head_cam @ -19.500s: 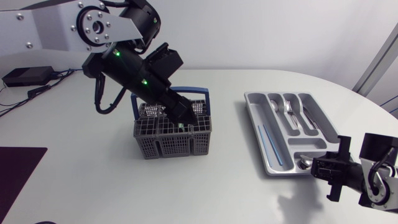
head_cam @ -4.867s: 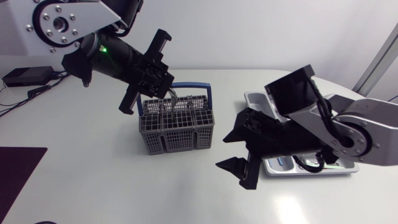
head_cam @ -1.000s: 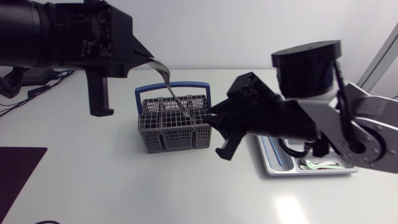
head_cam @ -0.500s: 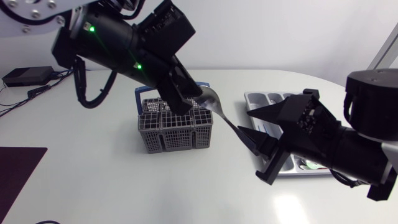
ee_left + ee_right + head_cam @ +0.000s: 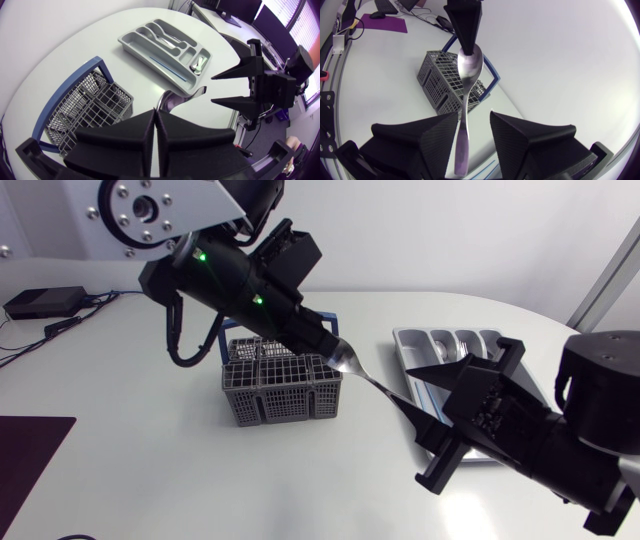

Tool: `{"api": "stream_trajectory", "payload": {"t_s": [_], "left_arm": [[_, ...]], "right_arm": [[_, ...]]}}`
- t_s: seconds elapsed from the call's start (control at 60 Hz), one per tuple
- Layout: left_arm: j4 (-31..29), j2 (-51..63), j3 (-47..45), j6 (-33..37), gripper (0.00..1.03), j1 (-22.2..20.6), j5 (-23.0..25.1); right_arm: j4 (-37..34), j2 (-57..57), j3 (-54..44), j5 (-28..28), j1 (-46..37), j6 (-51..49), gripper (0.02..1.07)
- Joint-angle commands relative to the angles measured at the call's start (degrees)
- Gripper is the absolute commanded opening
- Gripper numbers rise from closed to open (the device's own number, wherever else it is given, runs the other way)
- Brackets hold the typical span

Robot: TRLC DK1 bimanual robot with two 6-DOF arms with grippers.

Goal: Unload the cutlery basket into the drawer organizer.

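**Spoon in mid-air, ready to change claws**

Our left claw (image 5: 156, 121) is pressed together on the bowl end of the spoon (image 5: 469, 62). It pinches the spoon so that the handle points away and down toward our right arm. Our right claw (image 5: 473, 125) is spread, with one wedge finger on each side of the handle. A gap shows on at least one side, so it has no hold yet. The spoon hangs above the worktop (image 5: 150, 460), between the cutlery basket (image 5: 280, 390) and the drawer organizer (image 5: 399, 346), and touches neither.

We judge the step in hand to be a handover. To do it well, we should close the right claw squarely on the flat of the handle, near its middle rather than at the tip. The left claw should release only once both wedges bear on the metal. The spoon is polished steel, smooth and thin, with a slim handle that widens toward its end. Pinched on its edge, it could swivel or slip between the matte fingers.

The basket is a grey grid of thin bars divided into small cells, with a blue hoop handle (image 5: 95, 66). The organizer is a shallow grey tray with long moulded compartments and rounded corners, and some compartments already hold cutlery. We cannot tell from here which compartment suits the spoon.
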Motion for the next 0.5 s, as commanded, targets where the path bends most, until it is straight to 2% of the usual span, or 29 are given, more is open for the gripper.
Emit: {"api": "stream_trajectory", "payload": {"t_s": [0.0, 0.2, 0.283, 0.4, 0.483], "left_arm": [[0.6, 1.56, 2.21, -3.8, 0.03, 0.16, 1.85], [0.51, 2.97, 2.92, -5.47, 0.03, 1.21, 5.54], [0.42, 3.14, 3.09, -5.47, 0.03, 1.3, 5.54], [0.07, 3.14, 3.88, -5.83, 0.03, 1.92, 6.16], [-0.19, 3.23, 4.15, -5.91, 0.03, 2.62, 7.21]], "right_arm": [[1.75, 1.4, -1.51, 1.37, 0.98, -1.53, 0.52], [6.93, 5.27, -2.13, 7.08, 4.14, -4.08, 0.51], [9.48, 7.82, -2.21, 9.02, 5.29, -5.14, 0.51], [12.29, 10.63, -2.39, 10.51, 5.64, -6.28, 0.44], [13.88, 11.95, -2.65, 10.95, 5.46, -6.81, 0.43]]}}
